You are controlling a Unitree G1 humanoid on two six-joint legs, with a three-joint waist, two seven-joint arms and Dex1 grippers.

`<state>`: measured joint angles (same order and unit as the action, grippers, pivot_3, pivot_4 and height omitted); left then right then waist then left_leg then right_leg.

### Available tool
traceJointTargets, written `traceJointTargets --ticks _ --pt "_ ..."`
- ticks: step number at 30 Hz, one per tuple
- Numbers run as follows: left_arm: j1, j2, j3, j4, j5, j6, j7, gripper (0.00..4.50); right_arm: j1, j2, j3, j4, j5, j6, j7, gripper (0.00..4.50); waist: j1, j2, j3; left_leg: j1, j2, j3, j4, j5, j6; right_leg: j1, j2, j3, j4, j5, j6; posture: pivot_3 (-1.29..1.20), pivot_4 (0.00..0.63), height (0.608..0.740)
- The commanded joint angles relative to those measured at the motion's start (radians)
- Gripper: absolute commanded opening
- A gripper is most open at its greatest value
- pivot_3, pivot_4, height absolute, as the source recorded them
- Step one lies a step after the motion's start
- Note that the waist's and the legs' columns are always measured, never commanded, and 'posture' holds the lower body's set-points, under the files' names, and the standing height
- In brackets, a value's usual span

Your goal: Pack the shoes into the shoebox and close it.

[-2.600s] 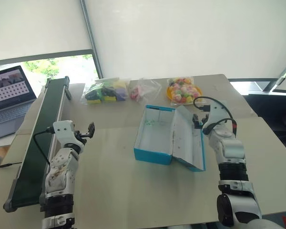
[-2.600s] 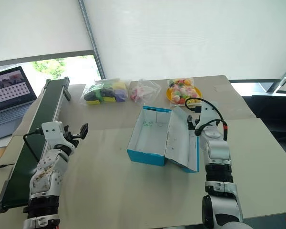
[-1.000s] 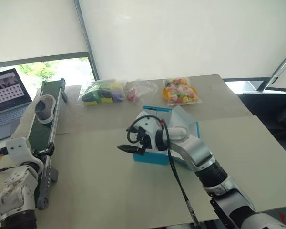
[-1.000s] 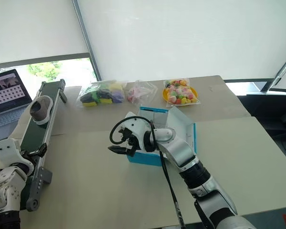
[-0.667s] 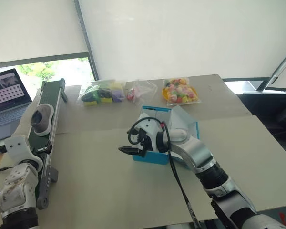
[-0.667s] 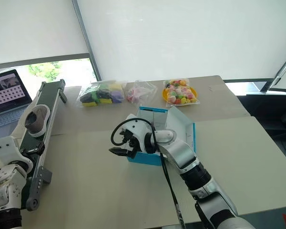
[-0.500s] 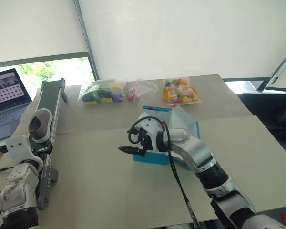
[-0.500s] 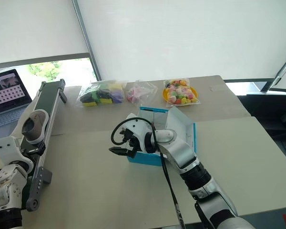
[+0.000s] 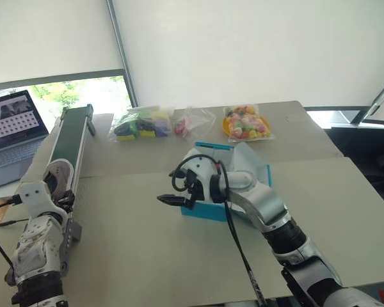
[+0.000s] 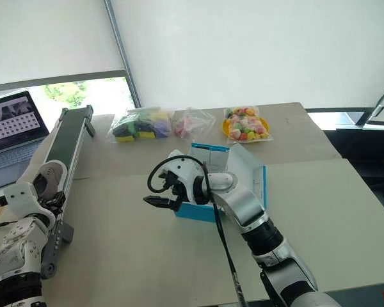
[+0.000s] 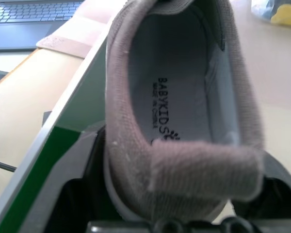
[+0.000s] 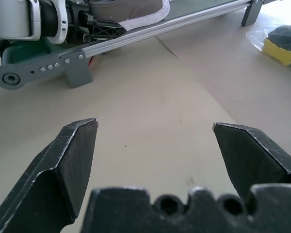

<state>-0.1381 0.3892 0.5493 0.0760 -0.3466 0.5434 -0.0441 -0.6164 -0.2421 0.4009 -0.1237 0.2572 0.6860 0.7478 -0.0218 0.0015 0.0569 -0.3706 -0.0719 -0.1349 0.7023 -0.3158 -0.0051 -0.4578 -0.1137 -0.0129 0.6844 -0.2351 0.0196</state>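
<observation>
- A soft knit shoe with a grey fabric lining lies on the green conveyor belt, its heel between the left claw fingers; grip unclear.
- The turquoise cardboard shoebox stands mid-table, lid open.
- The right claw, spread wide, hovers over the table.

Both arms are clad in glossy silver-white shells broken by black rings at the joints. The right arm, running from the lower right of the frame toward the centre, carries a thick black cable that loops over its wrist and trails down past the forearm — a second black band sits near the elbow. The left arm, at the lower left of the frame, has a mottled, scuffed-looking forearm shell and a rounded white wrist housing. The right gripper has matt black, wedge-shaped jaws with bevelled tips, rising from a black base scalloped with round holes.
</observation>
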Motion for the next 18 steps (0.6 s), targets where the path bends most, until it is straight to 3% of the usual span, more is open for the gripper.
traceJointTargets --ticks 1,6,9,13,18 --pt "-0.035 -0.017 0.003 -0.051 -0.037 -0.011 -0.004 2.59 -0.022 0.008 -0.029 -0.046 0.013 0.0 -0.003 4.5 0.009 0.0 0.0 0.0 0.0 0.0 0.0 0.0 -0.001 0.0 0.0 0.0 0.0 0.0 0.0 0.0 0.15 0.64" --pt "-0.08 -0.09 0.011 -0.175 -0.116 -0.151 -0.055 2.59 -0.03 0.013 -0.038 -0.029 0.009 -0.002 -0.014 4.5 0.007 -0.003 0.001 -0.002 0.001 -0.001 0.0 0.002 -0.004 -0.001 0.001 0.0 0.0 0.0 0.0 0.0 0.15 0.64" --pt "-0.095 -0.144 -0.038 -0.277 -0.206 -0.121 -0.098 2.59 -0.057 0.07 -0.108 0.036 0.023 0.04 -0.097 4.5 0.005 -0.004 0.001 -0.004 0.001 -0.001 0.002 0.003 -0.005 -0.001 0.001 0.0 -0.001 0.0 0.0 0.0 0.15 0.64" --pt "-0.057 -0.189 -0.234 -0.438 -0.339 0.037 -0.204 2.59 -0.197 0.305 -0.49 0.246 0.216 0.306 -0.395 4.5 0.0 -0.003 0.0 -0.006 0.001 0.001 0.004 0.003 -0.004 -0.001 -0.001 0.004 0.0 0.0 0.0 0.0 0.15 0.64" --pt "-0.013 -0.181 -0.357 -0.511 -0.373 0.11 -0.243 2.59 -0.295 0.41 -0.75 0.314 0.404 0.456 -0.565 4.5 -0.015 -0.001 -0.001 -0.006 -0.001 0.0 0.009 -0.002 0.003 -0.006 0.002 0.004 0.018 0.0 -0.001 0.0 0.15 0.64"
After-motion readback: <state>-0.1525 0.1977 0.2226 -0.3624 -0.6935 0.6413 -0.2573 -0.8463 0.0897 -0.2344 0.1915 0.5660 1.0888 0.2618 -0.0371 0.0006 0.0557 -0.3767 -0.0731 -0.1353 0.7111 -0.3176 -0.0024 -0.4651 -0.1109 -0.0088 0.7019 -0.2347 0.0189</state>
